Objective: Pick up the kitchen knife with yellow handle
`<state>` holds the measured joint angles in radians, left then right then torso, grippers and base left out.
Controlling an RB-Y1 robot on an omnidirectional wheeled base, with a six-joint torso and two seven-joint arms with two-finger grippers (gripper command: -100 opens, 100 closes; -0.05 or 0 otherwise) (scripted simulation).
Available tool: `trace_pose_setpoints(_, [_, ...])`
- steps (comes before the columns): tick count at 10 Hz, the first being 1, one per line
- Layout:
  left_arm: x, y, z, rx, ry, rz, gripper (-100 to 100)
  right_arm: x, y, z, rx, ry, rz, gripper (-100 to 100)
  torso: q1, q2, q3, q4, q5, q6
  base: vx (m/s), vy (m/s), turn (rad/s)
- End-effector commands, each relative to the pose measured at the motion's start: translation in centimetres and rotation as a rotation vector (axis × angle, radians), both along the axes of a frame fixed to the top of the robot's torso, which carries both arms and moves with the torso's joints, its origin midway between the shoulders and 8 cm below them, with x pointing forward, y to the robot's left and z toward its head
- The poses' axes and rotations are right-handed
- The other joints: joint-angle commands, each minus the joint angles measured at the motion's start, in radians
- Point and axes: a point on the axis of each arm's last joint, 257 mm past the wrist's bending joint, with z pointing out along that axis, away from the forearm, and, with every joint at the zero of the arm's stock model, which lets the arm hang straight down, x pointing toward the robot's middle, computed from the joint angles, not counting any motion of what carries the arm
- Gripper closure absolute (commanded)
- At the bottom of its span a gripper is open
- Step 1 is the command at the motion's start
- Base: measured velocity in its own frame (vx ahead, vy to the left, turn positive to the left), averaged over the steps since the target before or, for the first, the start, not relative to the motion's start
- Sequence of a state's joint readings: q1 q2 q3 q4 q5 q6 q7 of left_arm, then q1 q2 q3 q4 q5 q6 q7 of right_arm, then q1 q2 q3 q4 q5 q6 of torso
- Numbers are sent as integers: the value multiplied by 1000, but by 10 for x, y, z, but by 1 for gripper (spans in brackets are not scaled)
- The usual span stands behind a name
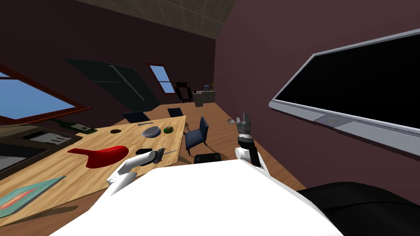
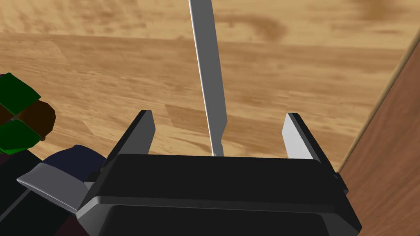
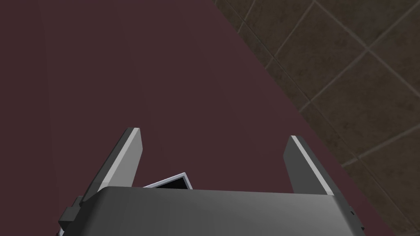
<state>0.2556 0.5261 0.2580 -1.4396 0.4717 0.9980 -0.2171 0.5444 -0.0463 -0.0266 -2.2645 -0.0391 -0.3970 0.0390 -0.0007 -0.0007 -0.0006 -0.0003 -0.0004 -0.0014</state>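
Observation:
The knife's grey blade [image 2: 209, 61] lies on the wooden table [image 2: 102, 82] and runs straight out from between my left gripper's fingers. Its handle is hidden behind the gripper's dark body. My left gripper [image 2: 218, 119] is open, with both fingers standing well clear of the blade's sides. In the head view the left gripper [image 1: 159, 155] is low over the table's near right corner, and the blade [image 1: 171, 152] points toward the table edge. My right gripper [image 1: 244, 119] is raised beside the wall, open and empty.
A green and brown object [image 2: 16, 110] lies near the left gripper. On the table [image 1: 49, 168] are a red curved thing [image 1: 102, 155], a grey bowl [image 1: 150, 131], a green bottle [image 1: 76, 126] and a book [image 1: 24, 196]. A blue chair [image 1: 197, 135] stands past the edge.

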Motion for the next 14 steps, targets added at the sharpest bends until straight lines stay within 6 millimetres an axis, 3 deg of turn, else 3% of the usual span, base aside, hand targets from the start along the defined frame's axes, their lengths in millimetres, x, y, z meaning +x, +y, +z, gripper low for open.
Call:
trace_pose_setpoints(1, [-14, 0, -4, -32, 44, 26, -100, 0, 0, 0, 0, 0, 0, 0, 0, 0, 0, 0, 0, 0, 39, 2, -86])
trace_pose_setpoints(9, [-62, -4, -14, -153, 199, 108, -100, 0, 0, 0, 0, 0, 0, 0, 1, 0, 0, 0, 0, 0, 43, 14, -49])
trace_pose_setpoints(14, [-88, -3, -8, -229, 281, 161, -100, 0, 0, 0, 0, 0, 0, 0, 3, 0, 0, 0, 1, 0, 41, 48, -38])
